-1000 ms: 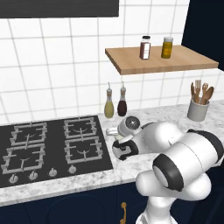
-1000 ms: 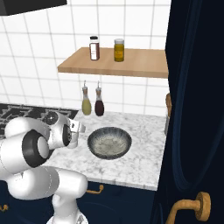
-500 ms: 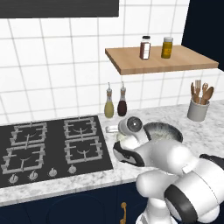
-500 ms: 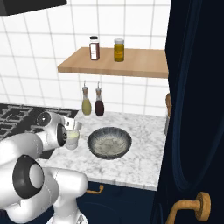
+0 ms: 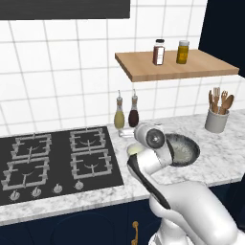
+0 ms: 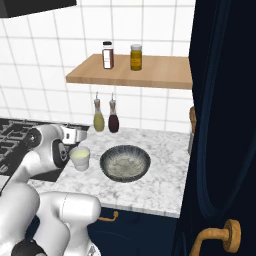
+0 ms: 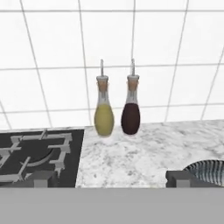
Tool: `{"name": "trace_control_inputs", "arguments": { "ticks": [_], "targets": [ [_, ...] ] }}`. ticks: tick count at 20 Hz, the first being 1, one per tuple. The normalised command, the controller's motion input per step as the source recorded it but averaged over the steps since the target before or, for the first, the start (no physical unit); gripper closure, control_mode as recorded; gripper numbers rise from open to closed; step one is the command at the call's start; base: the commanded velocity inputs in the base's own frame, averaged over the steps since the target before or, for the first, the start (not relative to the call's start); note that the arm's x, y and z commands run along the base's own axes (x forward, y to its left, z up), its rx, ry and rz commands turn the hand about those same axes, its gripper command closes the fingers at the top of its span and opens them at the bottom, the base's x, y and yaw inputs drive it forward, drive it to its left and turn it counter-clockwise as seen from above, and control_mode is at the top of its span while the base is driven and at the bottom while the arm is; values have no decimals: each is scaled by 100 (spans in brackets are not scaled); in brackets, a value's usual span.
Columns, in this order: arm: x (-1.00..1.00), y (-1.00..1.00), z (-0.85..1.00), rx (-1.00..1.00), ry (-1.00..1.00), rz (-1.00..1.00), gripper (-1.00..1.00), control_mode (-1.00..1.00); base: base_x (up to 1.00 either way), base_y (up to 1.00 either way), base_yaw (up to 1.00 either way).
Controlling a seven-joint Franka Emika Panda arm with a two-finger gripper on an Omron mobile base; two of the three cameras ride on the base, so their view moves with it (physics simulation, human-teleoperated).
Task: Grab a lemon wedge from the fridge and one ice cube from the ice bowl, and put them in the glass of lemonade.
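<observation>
You have the small short glass of pale yellow lemonade just below the jaws and the wide dark-rimmed speckled ice bowl on the marble tabletop beside them, but I cannot tell whether the jaws are carrying anything, so neither addition looks confirmed.

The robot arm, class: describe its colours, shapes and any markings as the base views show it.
The arm is made of glossy white, rounded, bulbous segments. Dark grey to black bands run along the seams between segments, and a round dark grey cap with a small central dot closes the joint near the wrist. No cables or lettering are visible. In the hand view, the fingertips of the jaws are small, dark grey and blocky.
</observation>
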Motion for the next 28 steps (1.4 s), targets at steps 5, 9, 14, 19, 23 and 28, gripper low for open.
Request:
{"name": "trace_control_inputs", "arguments": {
  "ticks": [5, 9, 14, 19, 23, 28],
  "targets": [
    [-61, -34, 68, 12, -6, 0, -100, -100, 0, 0, 0],
    [-57, -25, 66, 15, 2, 8, -100, -100, 0, 0, 0],
    [-60, -19, 45, 12, 11, 16, -100, -100, 0, 0, 0],
    [-50, -2, -10, 1, 14, 11, -100, -100, 0, 0, 0],
    [-53, -7, -38, -1, 1, 3, -100, -100, 0, 0, 0],
    [-22, 0, -24, -3, 0, -1, -100, -100, 0, 0, 0]
  ]
}}
